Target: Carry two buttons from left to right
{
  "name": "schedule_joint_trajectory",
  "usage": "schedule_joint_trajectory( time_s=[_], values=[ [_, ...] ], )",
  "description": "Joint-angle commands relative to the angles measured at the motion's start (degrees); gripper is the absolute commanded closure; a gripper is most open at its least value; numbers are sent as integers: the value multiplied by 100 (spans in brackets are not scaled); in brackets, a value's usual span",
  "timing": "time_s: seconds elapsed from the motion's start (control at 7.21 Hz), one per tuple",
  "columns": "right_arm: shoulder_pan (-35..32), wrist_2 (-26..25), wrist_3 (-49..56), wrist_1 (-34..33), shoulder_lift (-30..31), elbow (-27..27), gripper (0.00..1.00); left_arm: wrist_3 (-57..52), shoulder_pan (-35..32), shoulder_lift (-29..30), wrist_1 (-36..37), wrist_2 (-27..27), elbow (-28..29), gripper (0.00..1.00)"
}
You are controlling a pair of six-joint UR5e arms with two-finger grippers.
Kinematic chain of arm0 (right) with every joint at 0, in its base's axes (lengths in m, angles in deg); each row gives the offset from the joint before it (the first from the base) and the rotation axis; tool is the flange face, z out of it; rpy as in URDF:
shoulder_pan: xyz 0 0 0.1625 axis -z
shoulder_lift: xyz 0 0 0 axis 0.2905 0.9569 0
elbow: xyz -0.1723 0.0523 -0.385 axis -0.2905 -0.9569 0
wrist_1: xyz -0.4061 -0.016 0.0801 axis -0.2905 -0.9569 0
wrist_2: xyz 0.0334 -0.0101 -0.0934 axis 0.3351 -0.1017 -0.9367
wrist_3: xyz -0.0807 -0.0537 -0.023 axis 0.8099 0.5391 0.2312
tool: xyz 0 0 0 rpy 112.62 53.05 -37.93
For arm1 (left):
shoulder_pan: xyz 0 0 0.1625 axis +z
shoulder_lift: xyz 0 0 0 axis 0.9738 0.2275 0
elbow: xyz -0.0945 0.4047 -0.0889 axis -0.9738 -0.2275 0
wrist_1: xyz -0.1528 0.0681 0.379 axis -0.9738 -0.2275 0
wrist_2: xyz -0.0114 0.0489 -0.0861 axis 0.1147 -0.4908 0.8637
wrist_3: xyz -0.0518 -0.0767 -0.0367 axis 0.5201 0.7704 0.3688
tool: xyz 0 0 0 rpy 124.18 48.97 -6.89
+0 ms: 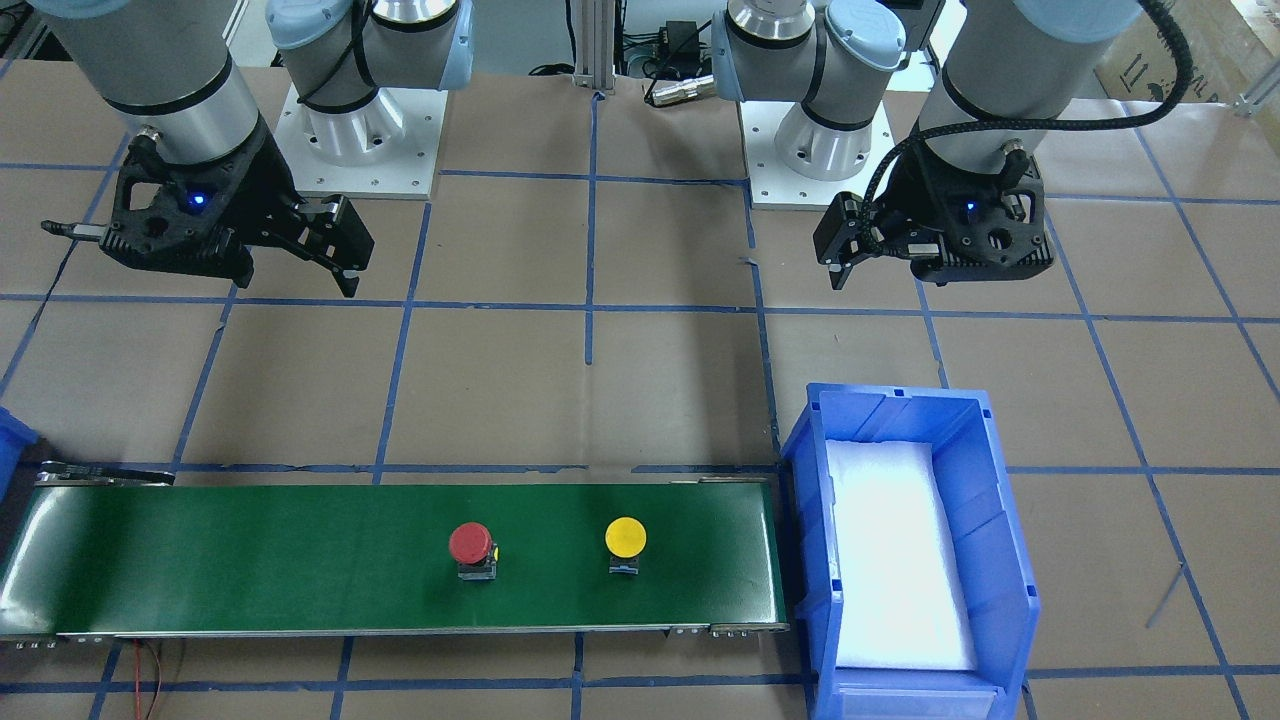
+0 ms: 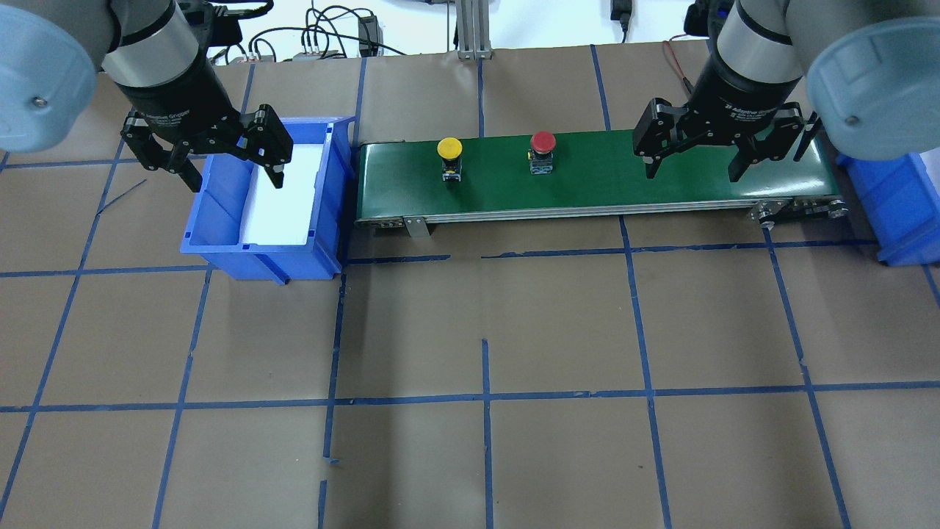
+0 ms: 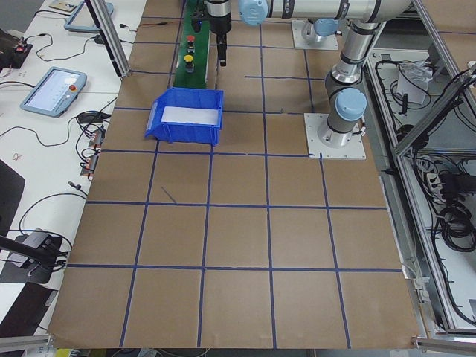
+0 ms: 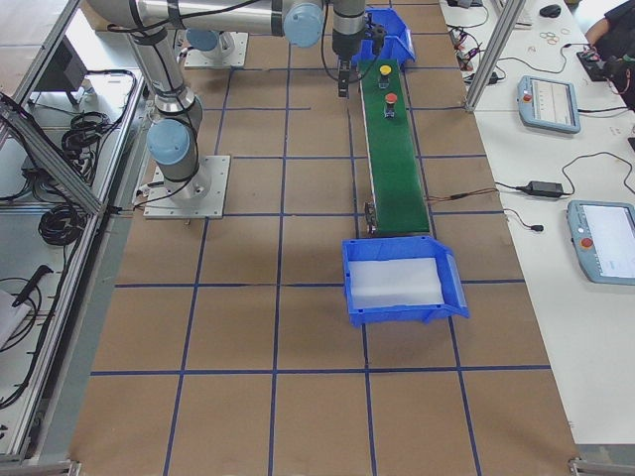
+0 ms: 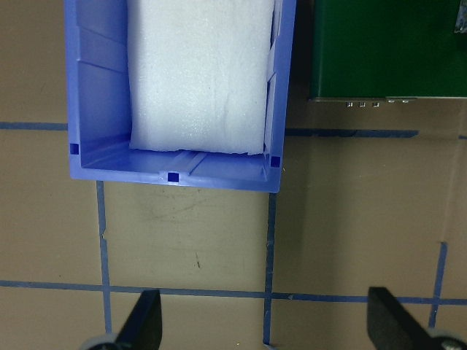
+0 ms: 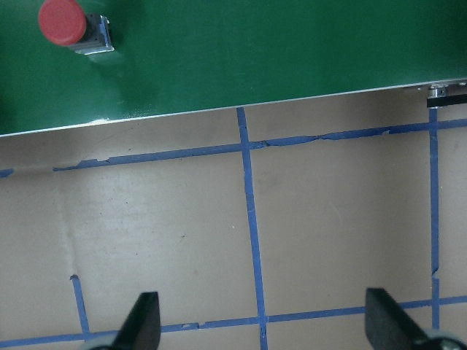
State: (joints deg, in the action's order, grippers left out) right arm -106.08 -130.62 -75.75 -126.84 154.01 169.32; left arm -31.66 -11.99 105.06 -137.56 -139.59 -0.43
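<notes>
Red button: It is seen standing up on the green belt, with its round cap on top. It is found near the middle of the belt. Nothing is touching it.

Yellow button: It is also seen standing up on the belt, cap on top. It is placed beside the red button but apart from it, closer to the belt end at the robot's left. Nothing is touching it.

Left tool: Its two fingers are spread wide and nothing is held between them. It is held up in the air over the tabletop, on the robot's side of the blue bin. It is well apart from both buttons.

Right tool: Its two fingers are spread wide too, and nothing is held. It is held up in the air on the robot's side of the belt, toward the belt end at the robot's right. The red button is seen between this tool and the yellow button.

Blue bin: It is set just beside the belt end at the robot's left. A white pad is laid flat inside it. No button is seen in it.

Second blue bin: It is set by the other end of the belt. All of it is shown, with a white pad and no button inside.

Tabletop: It is covered in brown and marked into squares by blue tape lines.
</notes>
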Motion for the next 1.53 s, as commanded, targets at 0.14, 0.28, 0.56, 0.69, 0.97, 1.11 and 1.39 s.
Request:
schedule_joint_trajectory(
  time_s=[0.14,0.28,0.56,0.69,0.97,1.11,1.39],
  values=[
    [-54,45,0,-63,40,-180,0,7,7,0,-6,2,3,0],
    [15,-25,17,-80,57,-206,0,7,7,0,-6,-7,-6,0],
    [-11,-8,8,-71,6,-207,0,7,7,0,-6,-7,-6,0],
    [-19,-25,-35,137,-12,-181,0,7,7,0,-6,-15,-15,0],
    [-28,1,-70,219,-13,-189,0,-2,7,0,38,2,-23,0],
    [-19,-8,-1,210,-39,-137,0,-2,7,0,38,-15,-23,0],
    [-19,1,9,183,-39,-119,0,-2,7,0,38,-16,-23,0]
  ],
)
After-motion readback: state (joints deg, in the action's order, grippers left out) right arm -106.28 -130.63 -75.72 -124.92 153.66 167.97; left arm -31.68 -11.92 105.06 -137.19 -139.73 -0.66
